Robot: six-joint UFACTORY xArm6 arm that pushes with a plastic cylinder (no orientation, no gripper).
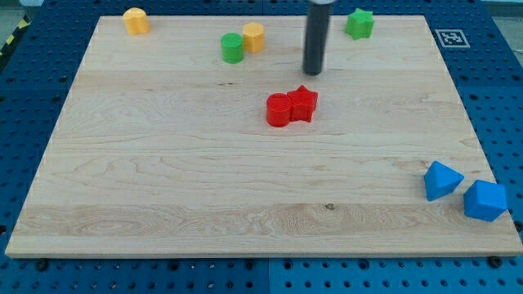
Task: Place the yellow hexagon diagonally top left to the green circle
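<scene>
The green circle [233,47] stands near the board's top edge, left of centre. The yellow hexagon [254,37] sits right against it, at its upper right. My tip [314,72] rests on the board to the right of both and slightly lower, apart from them. It touches no block. The dark rod rises from the tip out of the view's top.
A second yellow block [136,20] lies at the top left corner. A green star [359,24] is at the top right of my tip. A red circle [279,110] and a red star [303,103] touch below my tip. Two blue blocks [442,180] [485,200] sit at the bottom right.
</scene>
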